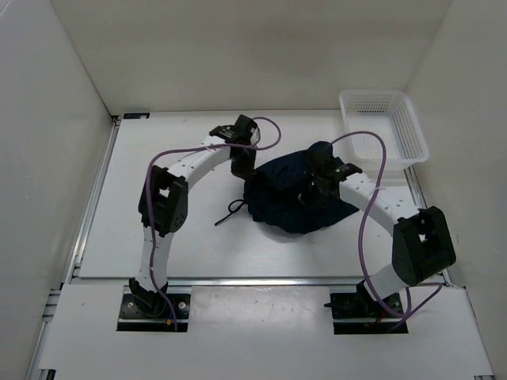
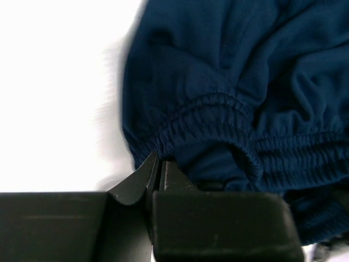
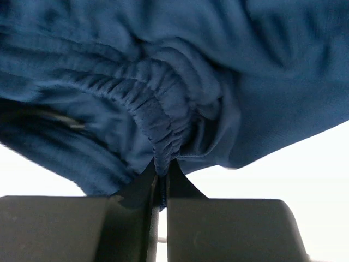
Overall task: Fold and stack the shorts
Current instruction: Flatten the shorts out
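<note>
Between the pressed-together fingers of the right claw (image 3: 162, 172) a fold of ruched elastic runs straight into the slit, so this claw is narrowed onto the waistband (image 3: 155, 106) of the shorts (image 3: 262, 60). At the left claw (image 2: 161, 164) the jaws are likewise drawn tight, their tips meeting the lower edge of the same gathered band; the bite there looks thinner, a sliver of hem, and I judge it the less sure hold. Outward from both claws the navy cloth bunches in soft creases, with no stiffness but the puckered elastic. From above, the garment is a rumpled dark heap on the white desk (image 1: 158, 237), near the middle and a little right, between the two wrists; a thin dark cord (image 1: 231, 210) lies on the desk at its left edge, and whether it is the drawstring I cannot tell. A white mesh basket (image 1: 384, 131) stands well apart at the far right corner. By my reckoning the shorts are light, limp and not fragile: they will sag from wherever they are pinched, and a shallow bite may slip. The waistband is the firmest place to hold, taken at its two ends so the cloth spreads flat when drawn apart
</note>
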Action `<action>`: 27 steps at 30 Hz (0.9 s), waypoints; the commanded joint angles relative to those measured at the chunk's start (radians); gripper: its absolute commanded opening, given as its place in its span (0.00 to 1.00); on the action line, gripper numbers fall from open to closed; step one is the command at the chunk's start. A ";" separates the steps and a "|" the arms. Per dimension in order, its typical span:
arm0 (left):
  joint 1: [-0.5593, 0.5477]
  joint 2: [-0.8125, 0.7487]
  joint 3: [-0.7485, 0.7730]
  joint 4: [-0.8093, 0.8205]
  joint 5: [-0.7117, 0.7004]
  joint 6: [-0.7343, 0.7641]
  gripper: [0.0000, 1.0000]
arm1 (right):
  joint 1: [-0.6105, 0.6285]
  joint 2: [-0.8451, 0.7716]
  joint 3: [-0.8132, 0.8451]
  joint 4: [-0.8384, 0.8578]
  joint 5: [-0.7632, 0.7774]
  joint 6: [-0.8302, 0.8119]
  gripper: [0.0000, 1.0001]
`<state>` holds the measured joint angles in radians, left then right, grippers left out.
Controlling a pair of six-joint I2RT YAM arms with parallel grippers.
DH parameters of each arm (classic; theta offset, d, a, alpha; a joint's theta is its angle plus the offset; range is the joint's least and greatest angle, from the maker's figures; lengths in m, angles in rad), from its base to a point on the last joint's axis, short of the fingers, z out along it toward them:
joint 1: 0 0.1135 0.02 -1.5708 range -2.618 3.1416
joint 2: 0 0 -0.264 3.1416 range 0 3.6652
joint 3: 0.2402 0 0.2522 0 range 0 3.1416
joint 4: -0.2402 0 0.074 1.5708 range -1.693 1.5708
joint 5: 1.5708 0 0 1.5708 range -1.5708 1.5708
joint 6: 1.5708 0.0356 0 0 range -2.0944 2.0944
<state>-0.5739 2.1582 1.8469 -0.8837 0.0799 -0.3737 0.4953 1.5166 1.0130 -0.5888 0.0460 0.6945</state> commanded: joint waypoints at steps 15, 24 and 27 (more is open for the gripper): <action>0.467 -0.865 0.323 -0.049 0.101 -0.080 0.10 | 0.187 -0.073 0.964 -0.149 -0.110 -0.329 0.00; 0.467 -0.726 0.512 -0.049 0.129 -0.071 0.10 | 0.373 -0.200 0.781 -0.031 -0.028 -0.202 0.00; 0.421 -0.545 0.552 -0.017 0.129 -0.038 0.10 | 0.373 -0.268 0.554 0.041 0.055 -0.060 0.00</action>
<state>-0.1345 1.3743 2.4104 -0.9115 0.2237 -0.4408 0.8764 1.2892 1.7279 -0.5919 -0.0204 0.5087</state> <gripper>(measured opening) 0.127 0.024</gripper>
